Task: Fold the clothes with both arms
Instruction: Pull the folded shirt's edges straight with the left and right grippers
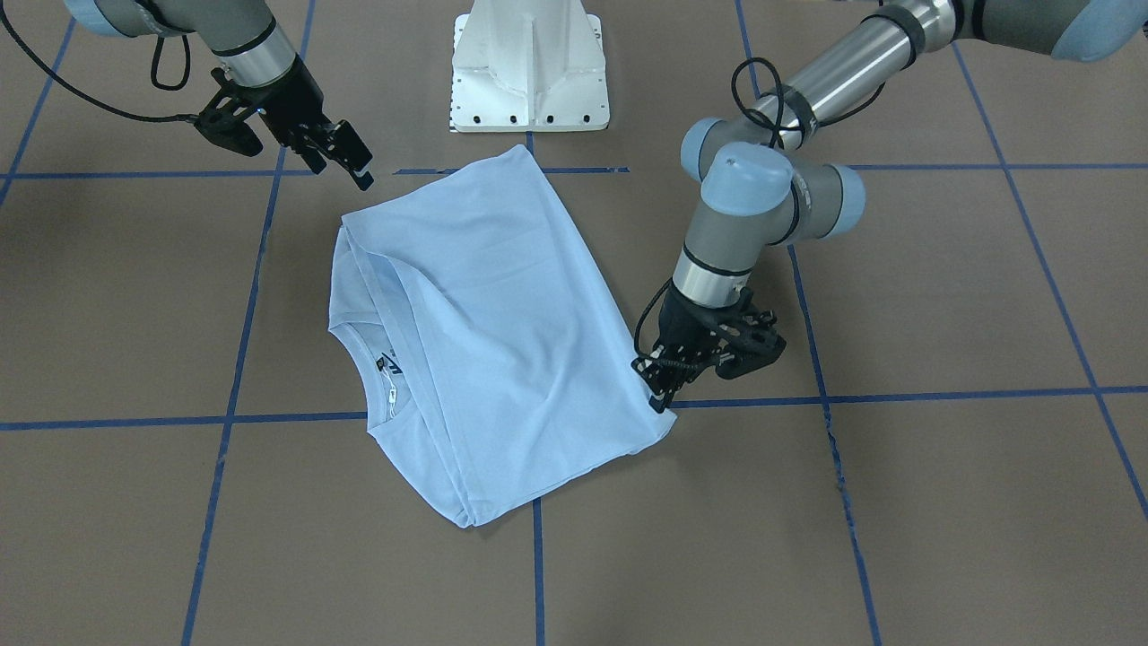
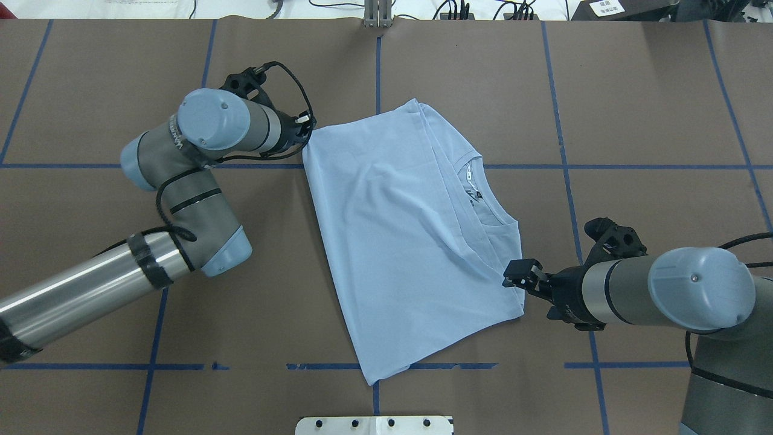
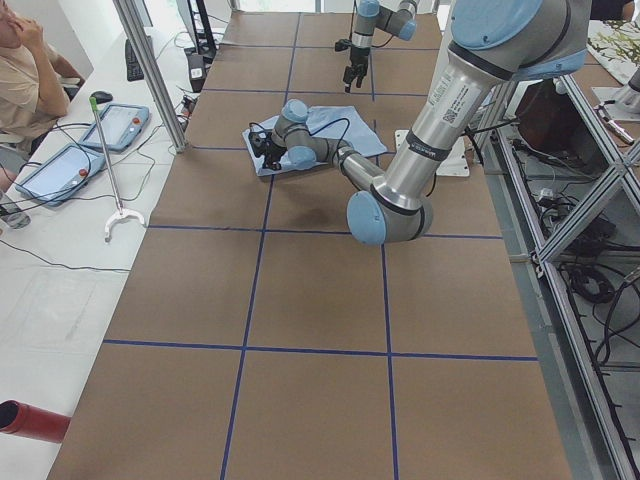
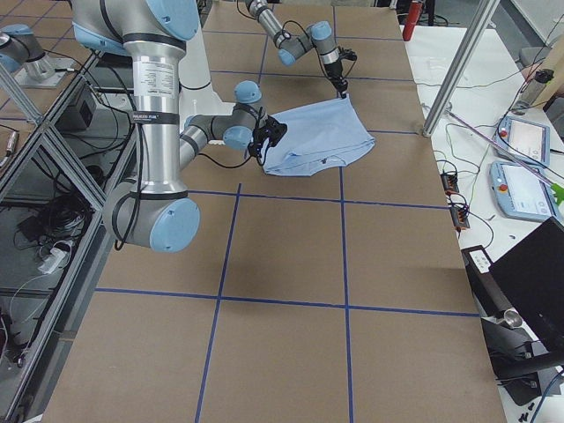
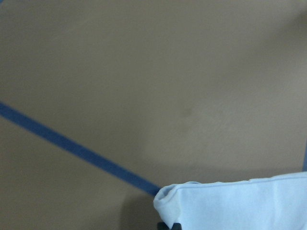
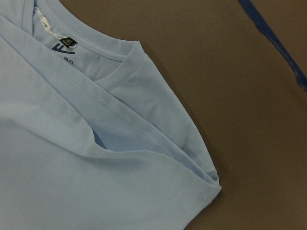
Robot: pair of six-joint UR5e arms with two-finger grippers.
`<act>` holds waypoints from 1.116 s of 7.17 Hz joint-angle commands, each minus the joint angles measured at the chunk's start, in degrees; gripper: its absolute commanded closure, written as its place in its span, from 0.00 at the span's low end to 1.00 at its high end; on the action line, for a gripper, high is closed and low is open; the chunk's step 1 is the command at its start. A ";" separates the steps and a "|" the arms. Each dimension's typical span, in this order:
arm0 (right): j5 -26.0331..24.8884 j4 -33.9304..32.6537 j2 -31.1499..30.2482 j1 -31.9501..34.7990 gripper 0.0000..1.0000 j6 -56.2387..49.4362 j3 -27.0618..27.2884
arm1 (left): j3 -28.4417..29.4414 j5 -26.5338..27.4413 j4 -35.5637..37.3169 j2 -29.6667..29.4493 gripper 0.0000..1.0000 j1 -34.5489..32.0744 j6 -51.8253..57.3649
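The light blue T-shirt point(image 1: 502, 323) lies folded lengthwise on the brown table point(image 1: 942, 502), its collar and dark label point(image 2: 474, 196) facing up. My left gripper point(image 1: 659, 395) is low at one corner of the shirt, also seen in the overhead view point(image 2: 308, 125). In the left wrist view that corner point(image 5: 230, 206) sits right at a dark fingertip, and the gripper looks shut on it. My right gripper point(image 1: 345, 166) is open and empty, just off the shirt's shoulder corner point(image 2: 516, 277). The right wrist view shows that corner point(image 6: 211, 184) lying flat.
The white pedestal base point(image 1: 529, 67) stands just behind the shirt. Blue tape lines point(image 1: 897, 395) divide the table into squares. Beyond the far edge a side table holds tablets point(image 3: 110, 125), with an operator point(image 3: 25, 70) beside it.
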 commanded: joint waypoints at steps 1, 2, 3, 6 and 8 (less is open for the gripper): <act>-1.62 -0.04 0.82 -0.09 0.00 -0.09 -0.48 | 15.24 1.84 -9.83 -7.37 1.00 -1.81 0.01; -3.28 -0.04 2.48 -0.01 0.00 -0.18 -1.26 | 21.91 2.29 -15.70 -9.57 1.00 -2.34 0.10; -4.17 -0.04 4.58 0.00 0.00 -0.18 -3.19 | 25.20 2.30 -17.93 -11.85 1.00 -2.43 0.19; -6.80 -0.04 8.12 -0.18 0.00 -0.09 -8.73 | 32.18 2.74 -24.46 -13.45 0.84 -2.52 1.33; -8.82 -0.13 9.61 -1.31 0.00 0.52 -11.45 | 25.36 2.13 -22.11 -13.11 0.57 -2.52 1.24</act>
